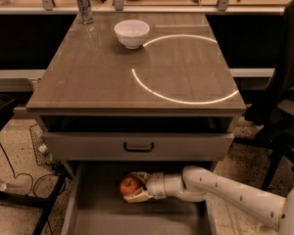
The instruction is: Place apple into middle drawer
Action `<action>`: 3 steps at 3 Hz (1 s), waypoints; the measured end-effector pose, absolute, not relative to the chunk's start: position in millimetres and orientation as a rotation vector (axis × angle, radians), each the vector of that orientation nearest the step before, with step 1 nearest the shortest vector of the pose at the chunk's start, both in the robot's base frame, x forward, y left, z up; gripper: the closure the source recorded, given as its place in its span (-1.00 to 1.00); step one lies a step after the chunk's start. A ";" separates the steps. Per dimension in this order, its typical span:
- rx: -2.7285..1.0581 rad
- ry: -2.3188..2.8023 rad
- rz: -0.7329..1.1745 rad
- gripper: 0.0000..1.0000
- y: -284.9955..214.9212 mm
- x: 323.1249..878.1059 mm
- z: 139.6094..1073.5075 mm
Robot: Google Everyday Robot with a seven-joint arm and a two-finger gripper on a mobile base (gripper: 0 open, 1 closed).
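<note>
Gripper [130, 186]: positioned inside the open middle drawer [94, 207], in the rear half, slightly left of centre. Its two fingers [138, 196] are clamped on the apple [129, 185], one above and one below the fruit. The white arm [235, 195] leaves the gripper toward 4 o'clock and exits at the lower right corner.

Apple: red-orange, held between the fingers over the drawer's flat bottom. Whether it touches the bottom cannot be determined.

Middle drawer: pulled out toward the camera, with the left side wall visible.

Upper drawer [186, 147]: directly at 12 o'clock from the gripper, grey front with a dark curved handle [138, 146], standing partly out from the cabinet.

Cabinet top [88, 77]: brown surface carrying a bright ring-shaped light reflection [186, 98]. A white bowl [132, 33] sits near the rear edge at 12 o'clock. A clear glass [84, 4] stands at the 11 o'clock corner, apart from the bowl.

Surroundings: a dark chair [284, 106] at 3 o'clock of the cabinet; a wire basket [39, 146] and cables [10, 170] on the floor at 9 o'clock.
</note>
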State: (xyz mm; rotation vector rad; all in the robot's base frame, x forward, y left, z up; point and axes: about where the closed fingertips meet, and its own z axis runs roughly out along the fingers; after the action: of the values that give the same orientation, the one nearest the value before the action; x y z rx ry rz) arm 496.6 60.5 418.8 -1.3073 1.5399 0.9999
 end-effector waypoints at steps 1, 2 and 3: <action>-1.342 1.539 1.020 1.00 73.7 499.7 406.5; -1.327 1.513 1.060 1.00 84.1 492.7 392.0; -1.285 1.491 1.102 1.00 90.7 483.2 378.4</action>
State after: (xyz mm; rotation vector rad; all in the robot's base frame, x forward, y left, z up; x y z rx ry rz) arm 483.2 90.7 378.4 -1.2848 1.4913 1.1019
